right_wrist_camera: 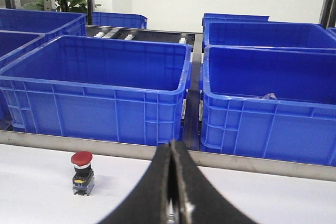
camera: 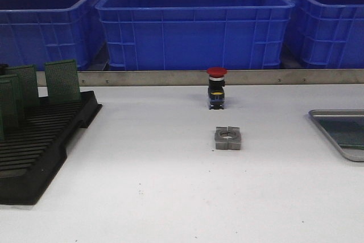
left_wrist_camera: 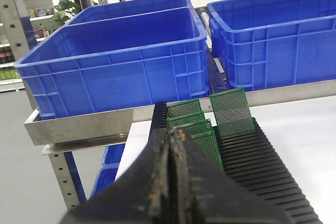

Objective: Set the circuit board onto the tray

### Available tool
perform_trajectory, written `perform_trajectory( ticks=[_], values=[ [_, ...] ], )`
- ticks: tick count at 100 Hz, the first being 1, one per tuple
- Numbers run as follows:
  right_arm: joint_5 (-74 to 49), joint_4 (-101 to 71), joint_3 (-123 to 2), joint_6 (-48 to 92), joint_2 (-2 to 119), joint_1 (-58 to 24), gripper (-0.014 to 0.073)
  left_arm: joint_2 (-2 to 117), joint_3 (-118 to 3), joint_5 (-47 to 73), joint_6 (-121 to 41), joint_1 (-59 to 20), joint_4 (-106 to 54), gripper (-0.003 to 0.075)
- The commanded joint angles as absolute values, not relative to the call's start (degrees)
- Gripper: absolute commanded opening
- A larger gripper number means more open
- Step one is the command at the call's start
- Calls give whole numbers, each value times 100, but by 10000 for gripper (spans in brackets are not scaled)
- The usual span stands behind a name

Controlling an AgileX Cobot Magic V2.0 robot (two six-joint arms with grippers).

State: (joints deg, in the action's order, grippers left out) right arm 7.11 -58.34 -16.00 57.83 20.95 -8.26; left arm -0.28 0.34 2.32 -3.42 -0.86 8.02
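Several green circuit boards [camera: 62,81] stand upright in the slots of a black rack [camera: 40,146] at the table's left. The left wrist view shows the same boards [left_wrist_camera: 231,111] just beyond my left gripper [left_wrist_camera: 169,134], which is shut with nothing between its fingers. The silver-grey tray [camera: 333,140] lies at the right edge of the table, partly cut off, and its floor looks dark greenish. My right gripper [right_wrist_camera: 171,144] is shut and empty above the white table, facing the bins. Neither gripper shows in the front view.
A red-capped push button [camera: 216,87] stands mid-table at the back, also in the right wrist view as the push button [right_wrist_camera: 82,173]. A grey metal block with a round hole [camera: 228,138] lies in front of it. Large blue bins [camera: 193,24] sit behind a metal rail [camera: 170,77].
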Motion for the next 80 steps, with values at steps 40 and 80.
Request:
perform_trajectory(
  ticks=[40,80],
  values=[
    [967,-5814,-1746,5822,2115,-824,-68,-208,256,-247,-268,-81,807,-18],
    [1100,-5757,-1718,5751,2115,-824,-68,-208,256,-247,-268,-81,807,-18]
  ],
)
